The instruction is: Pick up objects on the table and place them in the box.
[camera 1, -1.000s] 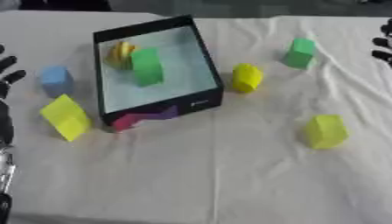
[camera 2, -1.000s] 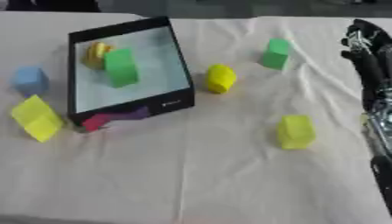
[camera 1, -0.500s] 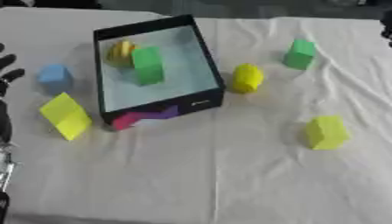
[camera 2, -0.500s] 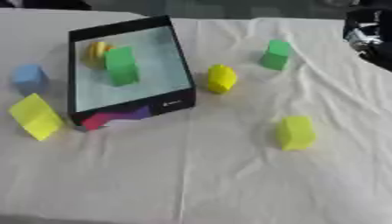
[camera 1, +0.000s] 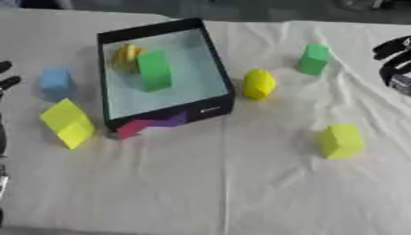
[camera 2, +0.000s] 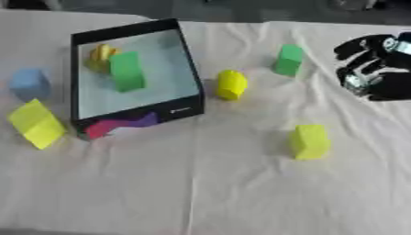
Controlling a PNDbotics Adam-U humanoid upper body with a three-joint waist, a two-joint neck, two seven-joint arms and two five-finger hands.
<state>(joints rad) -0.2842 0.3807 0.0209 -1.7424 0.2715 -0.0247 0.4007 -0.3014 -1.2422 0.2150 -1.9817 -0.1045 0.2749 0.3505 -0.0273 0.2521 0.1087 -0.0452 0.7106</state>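
While my right hand [camera 2: 375,69] hangs upper right, fingers curled and empty, a careless reach could knock the green block [camera 2: 287,59] away; left hand [camera 1: 6,79] fingers unclear.

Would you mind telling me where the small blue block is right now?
The small blue block sits on the white cloth at the robot's left, just outside the black box's left wall and beyond the yellow block.
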